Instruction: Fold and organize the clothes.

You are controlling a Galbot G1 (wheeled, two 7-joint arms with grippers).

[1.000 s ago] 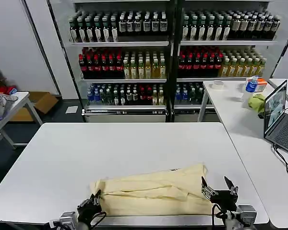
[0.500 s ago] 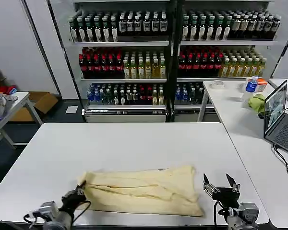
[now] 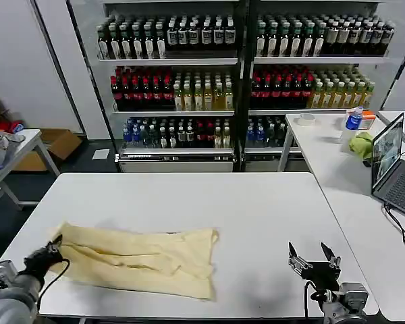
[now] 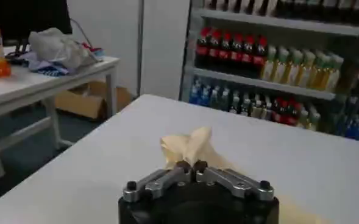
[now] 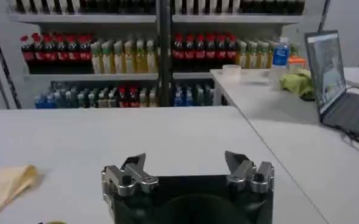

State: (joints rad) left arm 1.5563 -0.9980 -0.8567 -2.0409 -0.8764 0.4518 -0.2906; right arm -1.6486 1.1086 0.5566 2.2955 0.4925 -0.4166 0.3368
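The clothes, one pale cream-yellow T-shirt (image 3: 138,260), lie folded into a long band on the white table (image 3: 209,202), at its front left. My left gripper (image 3: 54,246) is at the shirt's left end near the table's left edge, shut on a pinch of the fabric (image 4: 188,146). My right gripper (image 3: 312,257) hovers open and empty over the front right of the table, well clear of the shirt, whose nearest end (image 5: 5,182) shows off to one side.
A second white table (image 3: 344,162) on the right carries a laptop (image 3: 391,165), a green cloth (image 3: 361,144) and a bottle (image 3: 353,121). Drink shelves (image 3: 243,74) stand behind. A side table (image 3: 7,158) with a cloth heap stands far left.
My left gripper has dragged the shirt leftward across the table, from front centre-right to the front left. The right gripper has stayed open near the same spot.
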